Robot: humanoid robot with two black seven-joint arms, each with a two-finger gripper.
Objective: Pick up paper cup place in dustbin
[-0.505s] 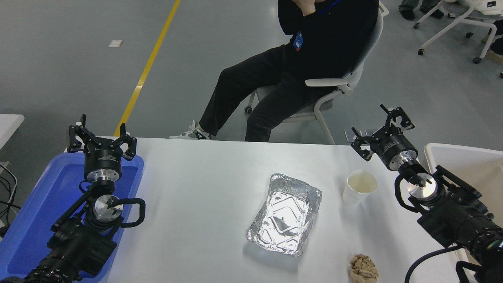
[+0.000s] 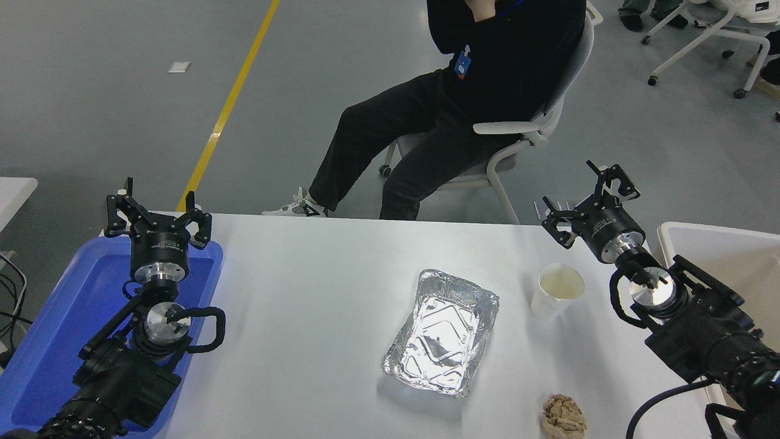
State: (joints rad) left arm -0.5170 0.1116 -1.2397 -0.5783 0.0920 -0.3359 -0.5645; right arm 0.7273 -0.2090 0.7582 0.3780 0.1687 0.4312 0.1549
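Observation:
The paper cup (image 2: 557,289) stands upright on the white table at the right, its pale yellowish inside showing. My right gripper (image 2: 588,196) is open and empty, raised beyond the cup near the table's far edge, up and to the right of it. The dustbin (image 2: 719,247), off-white with a thick rim, shows at the right edge behind my right arm. My left gripper (image 2: 157,211) is open and parked over the blue tray at the lower left.
A crinkled silver foil tray (image 2: 442,332) lies mid-table, left of the cup. A crumpled brown paper ball (image 2: 563,416) lies at the front right. A blue plastic tray (image 2: 73,317) sits at the left. A person sits on a chair (image 2: 518,131) beyond the table.
My right gripper has barely moved. The cup and the left arm have not moved.

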